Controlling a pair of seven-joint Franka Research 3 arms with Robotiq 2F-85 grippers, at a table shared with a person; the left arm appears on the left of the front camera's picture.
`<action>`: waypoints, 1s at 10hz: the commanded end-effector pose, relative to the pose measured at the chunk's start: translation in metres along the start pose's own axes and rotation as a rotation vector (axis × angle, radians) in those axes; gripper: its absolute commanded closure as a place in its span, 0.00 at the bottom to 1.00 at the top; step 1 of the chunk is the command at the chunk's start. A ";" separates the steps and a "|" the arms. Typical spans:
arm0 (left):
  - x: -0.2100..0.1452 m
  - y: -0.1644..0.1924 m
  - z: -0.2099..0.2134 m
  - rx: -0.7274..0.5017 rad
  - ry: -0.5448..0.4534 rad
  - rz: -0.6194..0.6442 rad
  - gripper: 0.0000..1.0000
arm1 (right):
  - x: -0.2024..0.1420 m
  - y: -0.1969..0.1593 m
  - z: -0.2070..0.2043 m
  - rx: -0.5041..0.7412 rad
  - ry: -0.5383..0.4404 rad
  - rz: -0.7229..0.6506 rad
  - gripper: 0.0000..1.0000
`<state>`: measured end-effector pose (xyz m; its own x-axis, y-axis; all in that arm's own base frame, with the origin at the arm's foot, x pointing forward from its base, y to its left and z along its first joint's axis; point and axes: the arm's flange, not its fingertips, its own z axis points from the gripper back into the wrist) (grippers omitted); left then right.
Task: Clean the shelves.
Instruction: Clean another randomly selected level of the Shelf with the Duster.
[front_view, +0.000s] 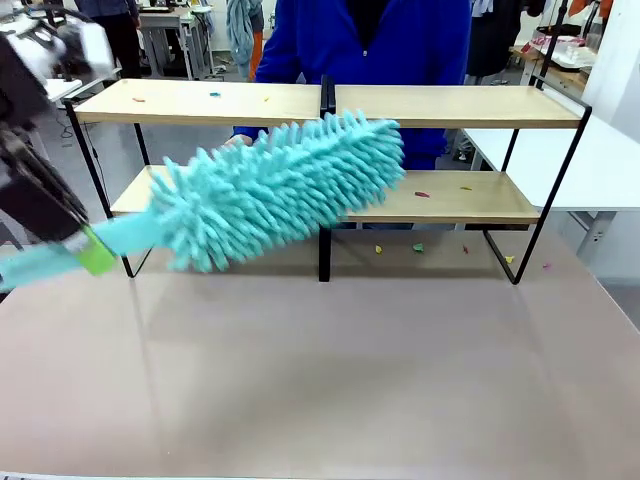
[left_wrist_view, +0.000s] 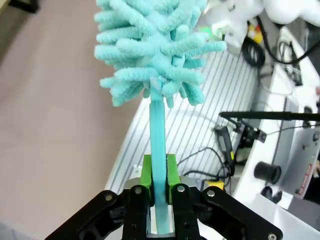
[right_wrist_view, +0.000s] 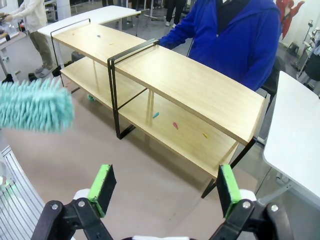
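The shelves (front_view: 450, 105) are placed at the far side of the counter (front_view: 350, 400), with its long side towards the robot, and a person (front_view: 370, 40) in a blue top is seen just behind it. The rack is judged to be stiff but rather light: two wooden boards in a thin black frame. It could probably slide or tip if it is pushed hard, so it should be brushed only, not gripped.

A turquoise duster (front_view: 280, 190) is held in the air in front of the lower board, tilted, with its head up to the right. The left fingers (left_wrist_view: 146, 172) are clamped on the thin flat handle, near the head. The head is soft and fluffy and will bend easily. The handle looks a little flexible, so only light pressure can be passed to the wood. The right fingers (right_wrist_view: 103, 182) are wide apart and empty, above the counter in front of the right end of the shelves.

Small coloured scraps (front_view: 421, 194) are lying on both boards, and some more on the counter under the rack.

The upper board is open from above. The room between the two boards is low for the thick head and is divided by the black centre post, so each half must be entered from the front. The frame ends should be avoided. The counter in front gives much room.
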<state>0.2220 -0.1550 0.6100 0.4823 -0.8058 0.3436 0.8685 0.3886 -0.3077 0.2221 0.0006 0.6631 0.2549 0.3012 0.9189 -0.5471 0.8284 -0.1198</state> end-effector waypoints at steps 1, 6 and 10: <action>0.011 -0.013 -0.025 -0.036 0.028 0.026 0.87 | 0.000 0.000 0.001 -0.002 0.001 -0.004 0.00; 0.031 -0.030 -0.047 -0.111 0.138 -0.060 0.87 | 0.000 0.000 0.001 -0.002 0.001 -0.004 0.00; 0.143 -0.024 -0.133 -0.010 0.292 0.210 0.87 | 0.000 0.000 0.001 -0.002 0.001 -0.004 0.00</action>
<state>0.2292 -0.3154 0.5385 0.5529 -0.8310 0.0610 0.7937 0.5030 -0.3422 0.2220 0.0006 0.6631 0.2549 0.3013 0.9188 -0.5472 0.8284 -0.1198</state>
